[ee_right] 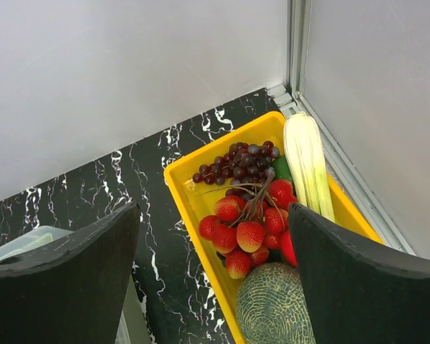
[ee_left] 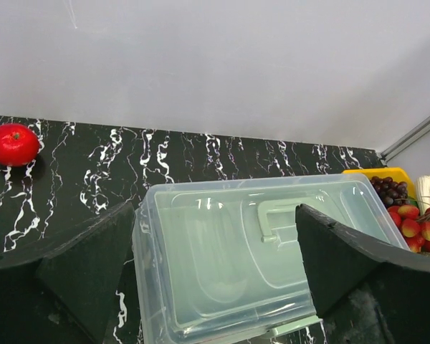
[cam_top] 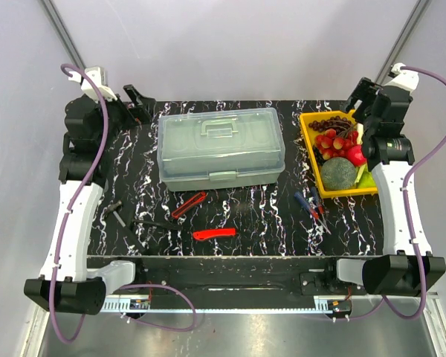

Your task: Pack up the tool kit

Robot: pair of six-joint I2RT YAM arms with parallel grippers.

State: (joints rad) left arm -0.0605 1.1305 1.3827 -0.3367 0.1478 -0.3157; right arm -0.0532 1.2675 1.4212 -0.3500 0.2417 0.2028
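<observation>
Left gripper (ee_left: 215, 215) and right gripper (ee_right: 213, 215) jaws gape empty; the toolbox (ee_left: 258, 279) just beyond the left jaws seems light, rigid and slick, best taken by its handle (ee_left: 274, 217).

my white-shelled, black-jointed left arm (cam_top: 74, 216) and its matching right arm (cam_top: 398, 197) each carry a thin purple cable (cam_top: 105, 111) looping along the links; the thick matte black wedge-shaped fingers (ee_left: 86, 276) look rough-edged on my wrist feeds.

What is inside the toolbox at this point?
The toolbox is shut, and its cloudy lid shows only moulded ribs and the handle, no tool shapes. Deeper contents are hidden. A red tool and screwdrivers lie on the table in front.
</observation>
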